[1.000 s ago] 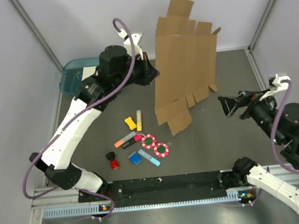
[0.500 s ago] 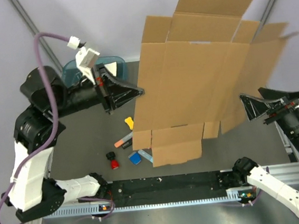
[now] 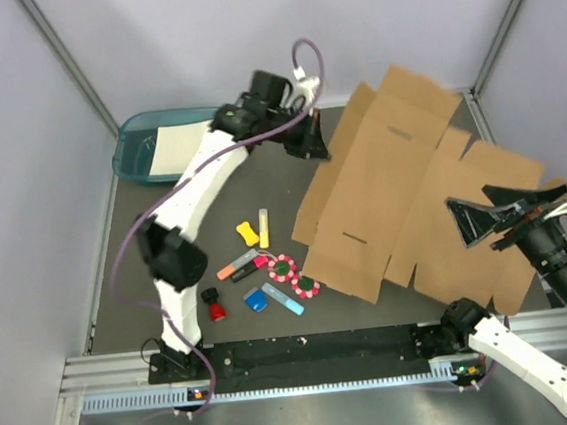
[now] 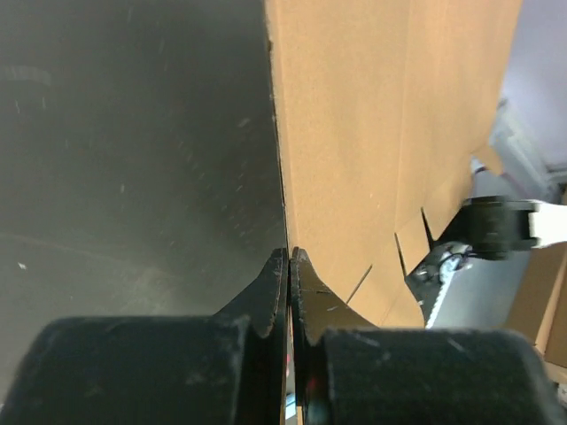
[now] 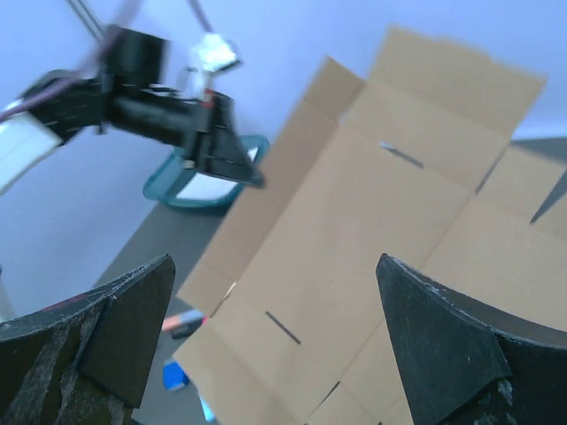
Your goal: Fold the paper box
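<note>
flat brown paper box (image 3: 403,201), flaps splayed; left pincer (image 4: 289,258) pinches its edge, right pincer (image 5: 273,263) gapes empty.

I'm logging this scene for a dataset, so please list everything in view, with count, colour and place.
paper box: one, brown, unfolded sheet over the table's right half
tray: one, teal, far left corner
paper sheet: one, white, inside the tray
small items: about ten, yellow, orange, red, blue, pink-green, clustered near centre, left of the paper box
table: one, dark grey
left gripper: one, black, shut on the paper box's left edge
right gripper: one, black, open, over the paper box's right part
</note>
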Available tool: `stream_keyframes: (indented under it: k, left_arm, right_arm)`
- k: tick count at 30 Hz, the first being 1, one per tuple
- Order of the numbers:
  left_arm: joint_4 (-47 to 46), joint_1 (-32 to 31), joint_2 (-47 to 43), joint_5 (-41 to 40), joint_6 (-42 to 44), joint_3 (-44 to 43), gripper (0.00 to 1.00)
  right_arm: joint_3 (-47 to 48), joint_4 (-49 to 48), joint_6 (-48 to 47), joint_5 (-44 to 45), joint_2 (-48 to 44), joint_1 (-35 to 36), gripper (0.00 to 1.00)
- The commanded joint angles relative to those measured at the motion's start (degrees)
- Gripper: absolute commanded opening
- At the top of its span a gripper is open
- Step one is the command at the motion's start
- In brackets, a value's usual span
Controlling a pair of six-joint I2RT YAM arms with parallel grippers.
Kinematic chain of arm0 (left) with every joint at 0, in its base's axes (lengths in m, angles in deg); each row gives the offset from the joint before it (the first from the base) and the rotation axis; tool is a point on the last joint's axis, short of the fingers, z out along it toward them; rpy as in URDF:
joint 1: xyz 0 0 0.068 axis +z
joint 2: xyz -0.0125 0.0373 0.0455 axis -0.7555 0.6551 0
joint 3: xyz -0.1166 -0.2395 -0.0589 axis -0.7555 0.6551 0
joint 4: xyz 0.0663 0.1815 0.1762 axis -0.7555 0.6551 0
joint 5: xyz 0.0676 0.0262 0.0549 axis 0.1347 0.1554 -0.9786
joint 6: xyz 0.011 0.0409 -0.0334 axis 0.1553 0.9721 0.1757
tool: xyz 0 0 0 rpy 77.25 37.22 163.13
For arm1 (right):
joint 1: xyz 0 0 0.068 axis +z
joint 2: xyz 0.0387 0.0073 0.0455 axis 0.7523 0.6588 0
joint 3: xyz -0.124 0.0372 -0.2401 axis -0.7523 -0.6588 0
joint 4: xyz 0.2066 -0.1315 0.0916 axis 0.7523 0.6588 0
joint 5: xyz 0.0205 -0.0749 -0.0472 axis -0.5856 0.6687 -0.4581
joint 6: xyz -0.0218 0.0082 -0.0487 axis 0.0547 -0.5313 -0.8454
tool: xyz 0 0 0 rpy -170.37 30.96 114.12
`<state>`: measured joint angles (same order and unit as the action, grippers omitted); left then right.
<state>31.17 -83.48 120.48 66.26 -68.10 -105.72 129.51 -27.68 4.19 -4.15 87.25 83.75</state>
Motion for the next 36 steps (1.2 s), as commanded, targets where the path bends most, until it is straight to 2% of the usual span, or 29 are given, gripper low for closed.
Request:
stream_keyframes:
  k: [1, 5, 6, 7, 9, 11, 12, 13, 14, 15, 16, 17, 18, 19, 20, 21, 22, 23, 24, 28, 30, 33, 36]
  left_arm:
    - [5.9, 2.2, 12.0, 3.9, 5.3, -6.9, 0.0]
    - [2.0, 3.7, 18.9, 4.2, 2.1, -9.4, 0.0]
    - [-2.0, 4.1, 19.4, 4.2, 0.8, -9.2, 0.0]
    - [-4.1, 4.9, 19.2, 3.8, -0.7, -7.8, 0.09]
    - [-11.3, 6.3, 18.0, 0.6, -6.4, -5.4, 0.19]
    - [-16.8, 7.3, 13.8, -3.6, -11.5, 0.9, 0.34]
    - [-22.3, 8.4, 11.9, -5.8, -13.8, 3.6, 0.45]
    - [-25.3, 9.0, 7.2, -9.0, -16.2, 10.5, 0.57]
    - [-28.3, 9.6, 4.7, -13.4, -21.1, 14.3, 0.81]
    - [-31.4, 10.6, 2.1, -15.4, -23.9, 18.3, 0.99]
    - [-37.5, 10.9, -2.9, -17.2, -26.8, 26.8, 0.99]
    - [-40.8, 11.1, -5.8, -18.9, -32.6, 31.4, 0.99]
    - [-43.0, 11.1, -11.7, -23.1, -35.5, 36.1, 0.99]
    - [-46.7, 10.4, -15.1, -26.6, -42.4, 46.0, 0.99]
    - [-48.9, 9.4, -19.0, -31.4, -46.7, 52.2, 0.99]
    - [-52.0, 5.0, -23.1, -42.1, -51.2, 59.1, 0.99]
    - [-55.2, 1.3, -31.7, -50.2, -58.8, 71.7, 0.99]
    - [-56.6, -3.4, -35.7, -57.8, -61.9, 76.5, 0.99]
    - [-56.6, -13.4, -40.6, -69.3, -64.5, 81.9, 0.99]
    - [-44.9, -27.3, -42.6, -74.4, -78.9, 82.6, 0.99]
    - [-41.6, -34.9, -43.3, -77.2, -82.5, 83.5, 0.99]
    - [-36.9, -41.8, -43.2, -80.9, -88.9, 83.8, 0.99]
    - [-36.1, -45.0, -41.6, -78.5, -95.0, 85.7, 0.99]
  right_arm:
    - [-2.6, 3.6, 0.0, -1.5, -1.3, -0.2, 0.99]
    - [-4.5, 4.3, 0.0, -1.2, -1.3, -0.2, 0.99]
    - [-4.8, 4.1, 0.0, -1.0, -1.1, -0.2, 0.99]
    - [-5.1, 4.1, 0.0, -0.9, -0.7, -0.2, 0.99]
    - [-6.0, 3.7, 0.0, -0.8, 0.5, -0.2, 0.99]
    - [-7.2, 2.9, 0.3, -0.9, 1.2, -0.2, 0.99]
    - [-7.7, 2.6, 0.6, -1.1, 1.5, -0.2, 0.99]
    - [-8.3, 2.2, 0.7, -1.2, 1.5, -0.2, 0.99]
    - [-9.5, 1.3, 0.9, -1.2, 1.5, -0.2, 0.99]
    - [-10.1, 0.8, 1.4, -1.0, 1.4, -0.2, 0.99]
    - [-10.7, 0.4, 1.5, -0.8, 1.5, -0.2, 0.99]
    - [-11.7, -0.5, 1.9, -0.7, 1.6, -0.2, 0.99]
    - [-12.3, -0.8, 2.2, -0.6, 1.6, -0.2, 0.99]
    - [-12.9, -1.4, 2.3, -0.5, 1.8, -0.2, 0.99]
    - [-13.9, -1.9, 2.6, -0.4, 1.8, -0.2, 0.99]
    - [-14.4, -2.9, 2.9, -0.4, 2.0, -0.2, 0.99]
    - [-14.9, -3.4, 3.0, -0.6, 2.6, -0.2, 0.99]
    - [-15.5, -3.9, 3.4, -0.5, 2.9, -0.2, 0.99]
    - [-15.8, -4.7, 3.6, -1.0, 3.3, -0.3, 0.99]
    - [-16.5, -6.2, 3.8, -2.5, 5.2, -0.2, 0.99]
    - [-16.9, -6.7, 4.4, -2.9, 5.6, -0.2, 0.99]
    - [-18.2, -7.7, 5.4, -3.5, 5.4, -0.2, 0.99]
    - [-19.6, -8.0, 6.4, -4.3, 4.9, -0.2, 0.99]
